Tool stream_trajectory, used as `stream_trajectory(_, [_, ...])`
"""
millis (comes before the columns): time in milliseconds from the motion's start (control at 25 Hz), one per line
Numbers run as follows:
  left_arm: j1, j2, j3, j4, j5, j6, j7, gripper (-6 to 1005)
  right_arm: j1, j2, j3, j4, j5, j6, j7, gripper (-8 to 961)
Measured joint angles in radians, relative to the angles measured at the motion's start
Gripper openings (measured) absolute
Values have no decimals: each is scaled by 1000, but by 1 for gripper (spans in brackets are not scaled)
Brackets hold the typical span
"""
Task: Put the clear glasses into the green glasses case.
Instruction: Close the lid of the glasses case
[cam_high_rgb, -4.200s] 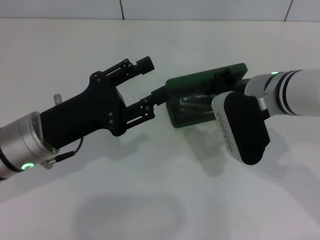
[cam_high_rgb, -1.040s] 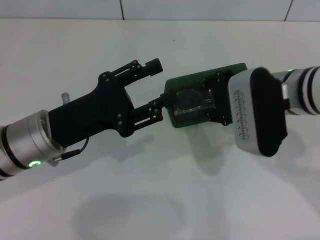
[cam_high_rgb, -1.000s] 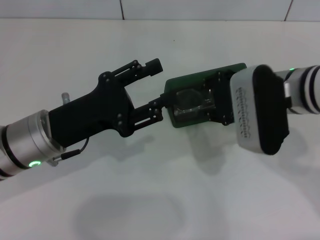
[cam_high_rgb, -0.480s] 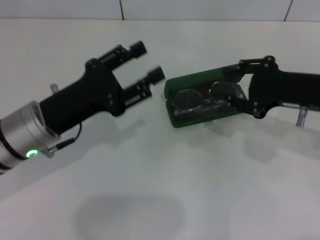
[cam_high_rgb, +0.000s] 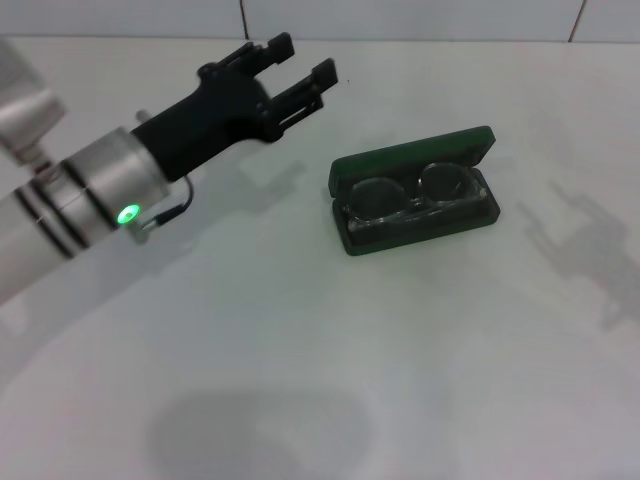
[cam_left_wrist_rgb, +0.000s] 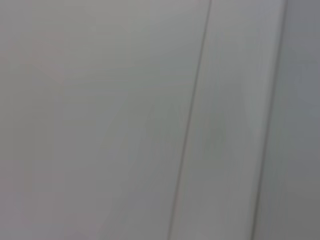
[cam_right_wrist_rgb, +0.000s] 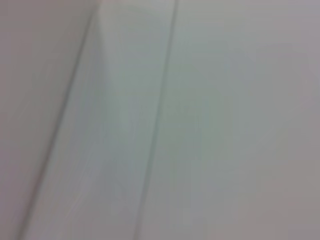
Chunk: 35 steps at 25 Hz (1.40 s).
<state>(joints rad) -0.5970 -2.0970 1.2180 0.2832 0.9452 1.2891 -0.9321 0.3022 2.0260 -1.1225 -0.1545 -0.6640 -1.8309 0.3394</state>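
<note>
1. Head view: the green glasses case (cam_high_rgb: 415, 195) lies open on the white table (cam_high_rgb: 320, 380), right of centre. Its lid stands up along the far edge and the tray faces the camera.
2. Head view: the clear glasses (cam_high_rgb: 410, 200) sit inside the case tray, with both lens areas visible side by side against the dark lining. The temple arms are too faint to trace.
3. Head view: the left gripper (cam_high_rgb: 305, 62) is up at the far left of the table, well apart from the case and above and left of it. Its two black fingers (cam_high_rgb: 322, 75) point towards the back wall with a clear gap between them, and they hold nothing.
4. Head view: the left arm's silver wrist section with a lit green indicator (cam_high_rgb: 128, 213) runs down to the left edge.
5. Head view: the right gripper is out of frame. Only a shadow (cam_high_rgb: 585, 235) falls on the table right of the case.
6. Left wrist view: only a blurred pale surface with a thin dark seam line (cam_left_wrist_rgb: 192, 120). No fingers, case or glasses can be seen.
7. Right wrist view: again a blurred pale surface with a seam (cam_right_wrist_rgb: 160, 115). That arm's gripper is not seen here, but going by its shadow in the head view it is about half open.
</note>
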Motion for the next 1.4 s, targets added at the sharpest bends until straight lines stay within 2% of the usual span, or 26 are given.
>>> stream_trajectory(80, [-65, -7, 6, -33, -32, -88, 3, 712, 4, 2, 6, 98, 37, -101, -81, 460])
stream_trajectory(160, [-118, -10, 9, -72, -69, -153, 11, 712, 4, 2, 7, 128, 45, -150, -100, 460])
stream_trajectory(360, [-252, -11, 17, -167, -95, -342, 21, 712, -2, 1, 39, 131, 52, -158, -16, 459])
stream_trajectory(440, [-297, -11, 56, -193, -94, -403, 15, 712, -7, 1, 65, 131, 55, -158, 12, 459])
stream_trajectory(520, [-313, -11, 99, -199, -98, -433, 4, 712, -10, 1, 81, 130, 56, -153, 30, 459])
stream_trajectory(800, [-321, -11, 201, -185, -99, -456, -58, 712, 4, -1, 78, 120, 52, -102, 85, 458])
stream_trajectory(920, [-314, -11, 297, -151, -99, -486, -104, 712, 10, -5, 76, 117, 49, -96, 117, 458])
stream_trajectory(1080, [-264, -11, 434, -62, -99, -517, -154, 712, 10, -5, 77, 116, 51, -96, 126, 457])
stream_trajectory(1240, [-209, -11, 536, 15, -121, -530, -169, 712, 11, -6, 82, 115, 56, -95, 150, 457])
stream_trajectory(1400, [-181, -11, 611, 45, -172, -530, -162, 713, 11, -8, 83, 115, 57, -89, 173, 456])
